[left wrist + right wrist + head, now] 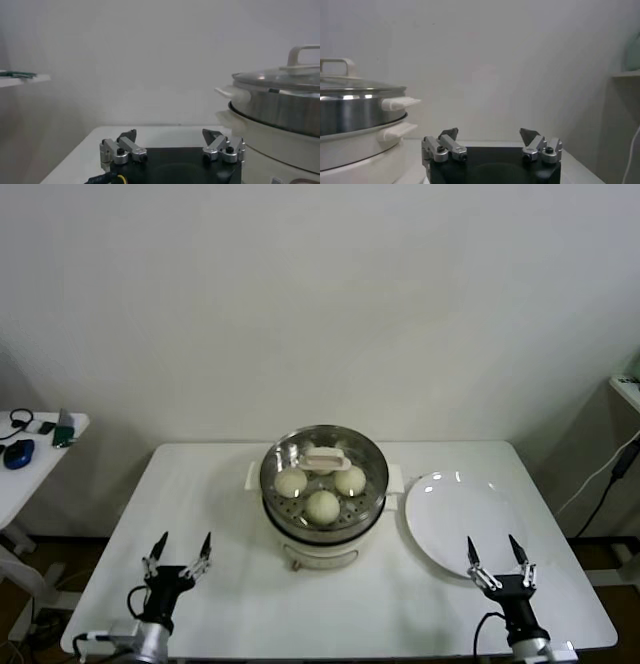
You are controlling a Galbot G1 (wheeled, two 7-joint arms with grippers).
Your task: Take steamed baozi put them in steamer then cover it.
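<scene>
Nearest you, at the front edge of the table [230,604], sit both tools: the left tool [181,551] low on the left and the right tool [498,555] low on the right, each with its fingers spread wide and nothing between them. Both wrist views confirm it: the left tool [171,141] and the right tool [490,138] show released tips with bare table ahead of the left and the plate ahead of the right.

The steamer [324,519] stands mid-table, between the two arms and farther back than either. From the left tool it lies forward and to the right; from the right tool, forward and to the left. Neither arm is clearly nearer. The cover [324,464] already sits on the steamer's rim, its cream bar handle [322,459] running roughly left to right across the top. Through the glass you can count three steamed baozi [322,505] on the perforated tray; a fourth may be hidden under the handle, which you cannot confirm.

The white plate [470,519] lies just to the right of the steamer, empty, with its near rim close to the right tool's tips.

Judging by this, the task looks finished or nearly so. If you must reseat the cover, approach the handle from above across its long axis. The left arm has open table on its way in; the right arm has the plate edge to clear, so lift before swinging inward.
</scene>
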